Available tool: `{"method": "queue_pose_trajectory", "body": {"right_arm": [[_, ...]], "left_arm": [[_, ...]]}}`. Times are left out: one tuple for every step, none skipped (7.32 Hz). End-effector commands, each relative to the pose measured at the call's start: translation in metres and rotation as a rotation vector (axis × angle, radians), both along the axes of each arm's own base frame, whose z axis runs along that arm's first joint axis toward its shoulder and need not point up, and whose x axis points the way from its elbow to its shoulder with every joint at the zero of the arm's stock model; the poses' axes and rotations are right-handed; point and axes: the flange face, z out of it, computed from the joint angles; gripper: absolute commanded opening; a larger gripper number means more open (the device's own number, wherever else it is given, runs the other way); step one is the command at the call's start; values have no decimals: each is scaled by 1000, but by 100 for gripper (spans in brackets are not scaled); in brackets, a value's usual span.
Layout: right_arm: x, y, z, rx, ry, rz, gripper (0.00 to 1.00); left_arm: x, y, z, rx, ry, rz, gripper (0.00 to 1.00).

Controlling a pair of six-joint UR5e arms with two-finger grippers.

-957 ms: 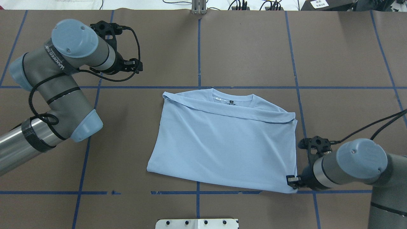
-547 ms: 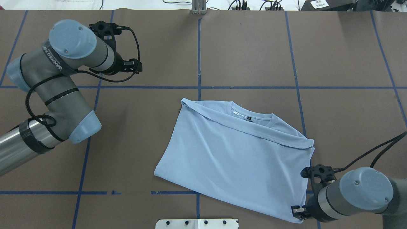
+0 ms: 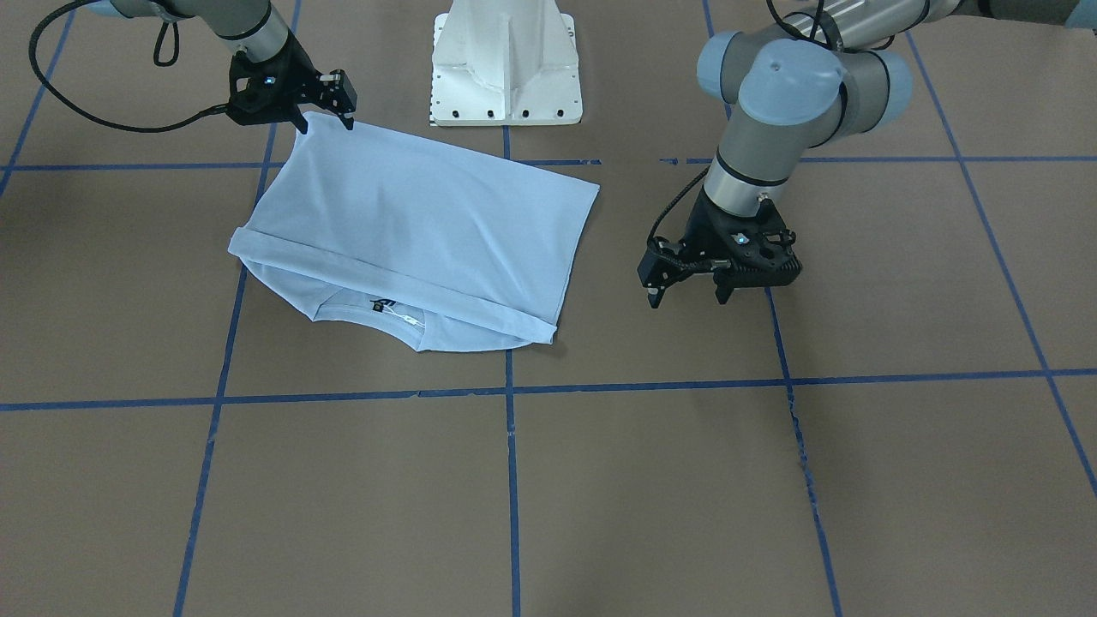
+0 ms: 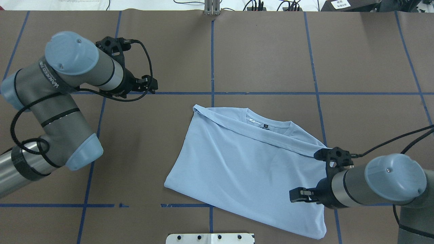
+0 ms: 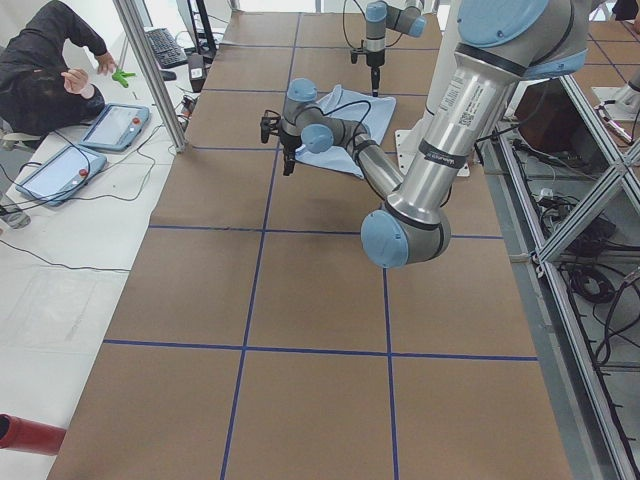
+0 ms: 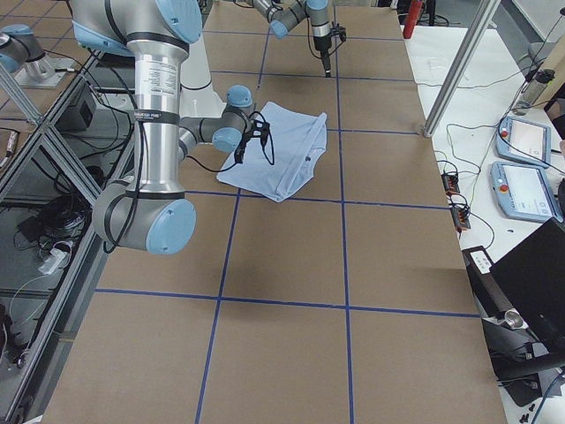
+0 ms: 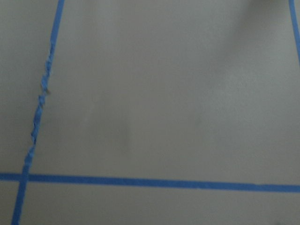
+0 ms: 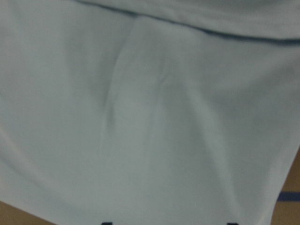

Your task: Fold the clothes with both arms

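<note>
The right gripper [image 3: 326, 125] is held with its jaws apart and nothing between them, just over the near right corner [image 4: 318, 232] of the T-shirt [image 4: 244, 169]. In its wrist view only pale cloth is seen beyond the two finger ends, and whether the cloth is touched cannot be told. Half a second ago this corner was pinched at the spot where it now lies flat, so the cloth has been let go and the gripper lifted inward over the shirt. A second ago the shirt lay squarer to the blue tape lines [image 4: 264, 93] and farther from the robot. It has since been dragged toward the robot and to its right, and it is left skewed. No shift is seen since the release.

The shirt is spread on the table [image 4: 271, 51], already folded once. A folded edge is laid across just below the collar [image 4: 269, 124], where the neck label [image 4: 265, 126] is left showing. The near edge lies close to the white base [image 3: 506, 68].

The left gripper [image 3: 687, 298] is likewise held with jaws spread and empty over bare table. It is well apart from the shirt's left edge, though slightly nearer than before.

The repositioning is judged finished. A further fold seems to remain, for which fresh grasps by both grippers are likely needed.
</note>
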Motion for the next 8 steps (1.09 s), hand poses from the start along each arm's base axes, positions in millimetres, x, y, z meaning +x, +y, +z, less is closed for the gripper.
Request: {"method": "queue_pose_trajectory", "body": {"right_arm": [[35, -68, -39, 43, -81, 159, 100], [47, -82, -45, 49, -92, 186, 100], [48, -87, -51, 56, -102, 197, 100], [45, -89, -52, 59, -104, 201, 100], [43, -91, -50, 59, -98, 205, 100], [42, -91, -49, 59, -96, 204, 100], [43, -91, -49, 60, -95, 207, 100], [42, -92, -48, 58, -93, 207, 100]], "left_arm": [[53, 104, -9, -289, 94, -30, 99], [89, 149, -6, -344, 80, -46, 99], [109, 183, 6, -400, 57, -53, 99], [132, 219, 12, -449, 37, -25, 97], [143, 218, 25, -442, 8, -45, 93], [142, 216, 24, -441, 10, -51, 87], [140, 211, 25, -438, 9, -57, 86], [136, 204, 21, -433, 17, -64, 86]]}}
